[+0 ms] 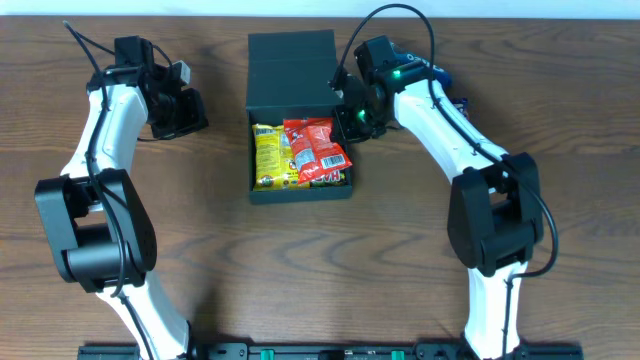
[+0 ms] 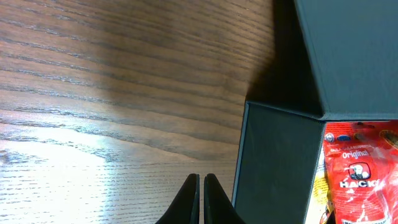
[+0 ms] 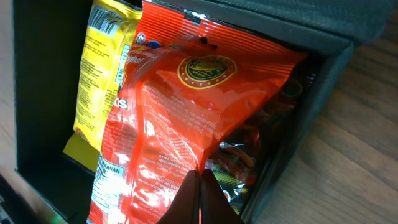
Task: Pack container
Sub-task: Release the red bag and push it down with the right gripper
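Observation:
The container (image 1: 300,193) is a dark shallow box in the middle of the table, its flap lid (image 1: 290,68) standing open at the back. Inside lie a red snack packet (image 1: 318,148) on top and a yellow packet (image 1: 268,155) at the left. My right gripper (image 1: 352,120) is at the box's right side; in the right wrist view it (image 3: 199,174) is shut on the edge of the red packet (image 3: 180,106), with the yellow packet (image 3: 102,68) beyond. My left gripper (image 1: 186,116) is shut and empty over the bare table left of the box (image 2: 273,162); its fingertips (image 2: 201,179) touch nothing.
Darker foil packets (image 3: 249,155) lie under the red one against the box's right wall. The wooden table (image 1: 200,220) surrounds the box. The arm bases stand at the front left and front right.

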